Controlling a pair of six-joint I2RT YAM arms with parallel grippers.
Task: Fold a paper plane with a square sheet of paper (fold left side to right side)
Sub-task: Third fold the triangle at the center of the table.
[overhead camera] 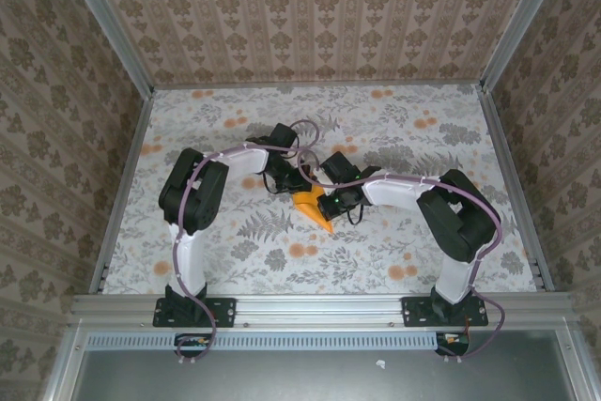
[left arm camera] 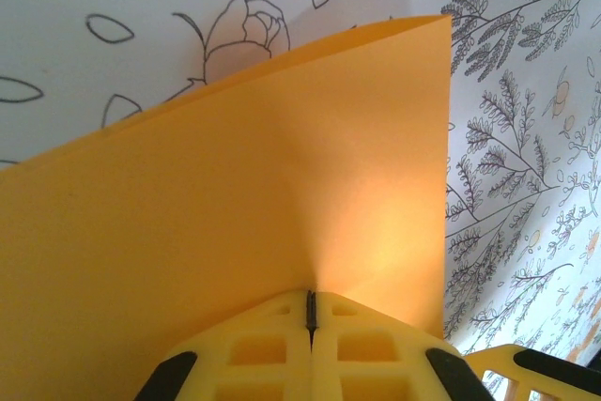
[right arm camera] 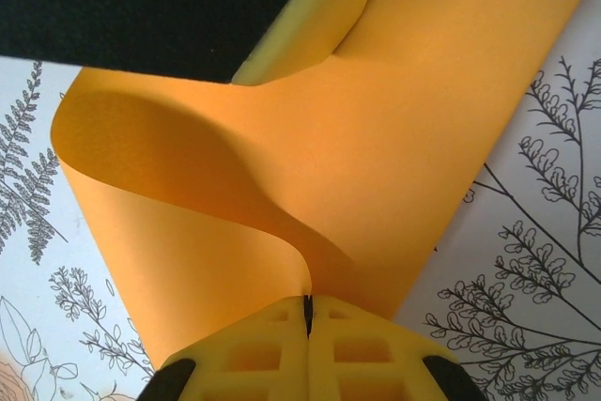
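The left fingers (overhead camera: 297, 189) and right fingers (overhead camera: 332, 203) meet over the orange paper (overhead camera: 314, 210), which lies mid-worktop (overhead camera: 423, 147) with its point toward the arm bases. At the left wrist, the yellow left fingers (left arm camera: 272, 335) are pressed together on the paper's (left arm camera: 235, 232) near edge, and the sheet rises beyond them. At the right wrist, the right fingers (right arm camera: 272, 335) pinch a curling bend of paper (right arm camera: 376, 166).

square sheet of paper (left arm camera: 235, 232) — cut off bottom | dark blur (right arm camera: 141, 7) hides its top
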